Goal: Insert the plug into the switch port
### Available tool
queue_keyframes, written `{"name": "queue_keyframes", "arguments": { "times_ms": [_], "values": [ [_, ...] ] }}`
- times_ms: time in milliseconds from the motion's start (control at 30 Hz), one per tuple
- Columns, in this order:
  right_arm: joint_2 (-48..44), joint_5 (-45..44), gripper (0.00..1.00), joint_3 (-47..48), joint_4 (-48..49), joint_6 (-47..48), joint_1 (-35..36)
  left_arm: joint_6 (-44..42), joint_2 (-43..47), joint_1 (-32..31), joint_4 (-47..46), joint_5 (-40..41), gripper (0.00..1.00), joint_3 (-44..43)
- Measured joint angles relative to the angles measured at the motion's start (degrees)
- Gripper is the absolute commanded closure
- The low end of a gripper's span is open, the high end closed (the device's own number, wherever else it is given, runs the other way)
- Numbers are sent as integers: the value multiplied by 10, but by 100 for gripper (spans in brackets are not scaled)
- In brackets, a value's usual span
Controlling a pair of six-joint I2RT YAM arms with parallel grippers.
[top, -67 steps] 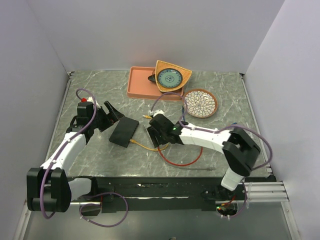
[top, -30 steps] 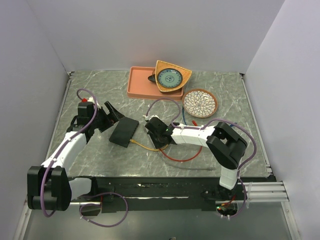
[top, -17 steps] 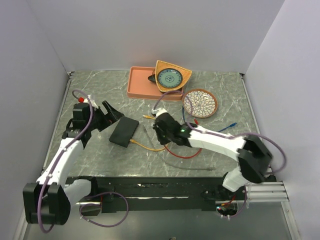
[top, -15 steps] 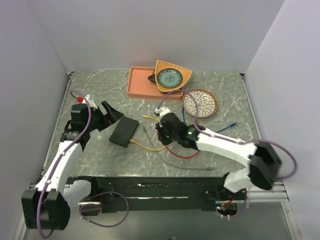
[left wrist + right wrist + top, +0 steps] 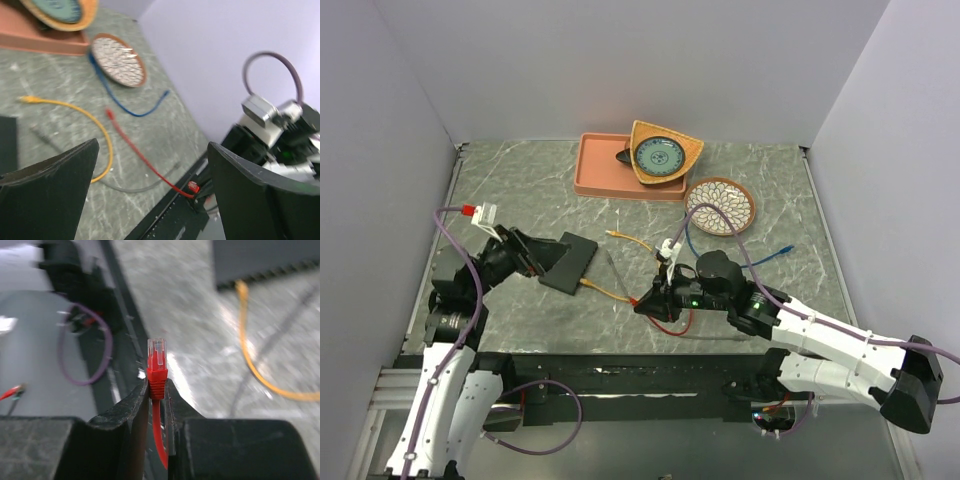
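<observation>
The switch [image 5: 570,262] is a flat black box lying left of the table's middle; its socket edge shows at the top of the right wrist view [image 5: 265,257]. A yellow cable [image 5: 610,292] runs into its right edge. My right gripper [image 5: 642,300] hovers near the table's front, right of the switch, shut on the red plug [image 5: 156,360]. The plug's clear tip sticks out beyond the fingertips, and its red cable [image 5: 665,322] trails behind. My left gripper [image 5: 535,255] stands wide open just left of the switch, with nothing between its fingers [image 5: 50,190].
A salmon tray [image 5: 595,180] with an orange bowl [image 5: 660,155] leaning on it sits at the back. A patterned plate [image 5: 720,205] lies to its right. A blue cable [image 5: 775,252] and a grey cable [image 5: 710,338] lie loose on the marble top.
My right arm has swung out and carried the red plug toward the table's near edge. My left arm has risen and drawn back slightly, its gripper still open beside the switch.
</observation>
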State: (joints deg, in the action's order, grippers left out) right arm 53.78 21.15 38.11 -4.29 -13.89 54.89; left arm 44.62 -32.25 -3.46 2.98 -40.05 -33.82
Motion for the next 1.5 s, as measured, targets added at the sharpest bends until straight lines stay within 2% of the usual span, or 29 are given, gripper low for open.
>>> {"name": "queue_keyframes", "arguments": {
  "times_ms": [167, 267, 367, 467, 600, 733, 1000, 1133, 1233, 1367, 1467, 1500],
  "values": [
    [-2, 76, 100, -4, 77, -17, 0, 14, 16, 0, -63, -86, 2, 21],
    [-3, 102, 100, -20, 121, -28, 0, 26, 27, 0, -107, -130, 1, 63],
    [-2, 116, 100, -28, 137, -37, 0, 72, 33, -1, -174, -173, 1, 125],
    [-2, 116, 100, -28, 142, -39, 0, 95, 33, -3, -198, -189, 1, 142],
    [6, 87, 100, -18, 119, -38, 2, 83, 32, -5, -189, -187, 3, 120],
    [17, -19, 100, 18, 46, -24, 21, 63, 32, -11, -166, -174, 3, 97],
    [81, -339, 100, 103, -87, -1, 101, 7, 22, -34, -57, -108, 2, 68],
    [168, -518, 100, 147, -167, 0, 169, -9, -13, -49, -28, -75, 1, 53],
    [242, -611, 100, 181, -220, -2, 203, -20, -49, -63, -2, -43, 1, 37],
    [297, -641, 100, 196, -241, 8, 216, -37, -108, -76, 29, 4, 0, 6],
    [294, -613, 100, 194, -222, 34, 216, -46, -147, -82, 45, 46, 0, -14],
    [288, -599, 100, 191, -204, 45, 216, -49, -160, -82, 49, 60, 4, -19]
  ]
}}
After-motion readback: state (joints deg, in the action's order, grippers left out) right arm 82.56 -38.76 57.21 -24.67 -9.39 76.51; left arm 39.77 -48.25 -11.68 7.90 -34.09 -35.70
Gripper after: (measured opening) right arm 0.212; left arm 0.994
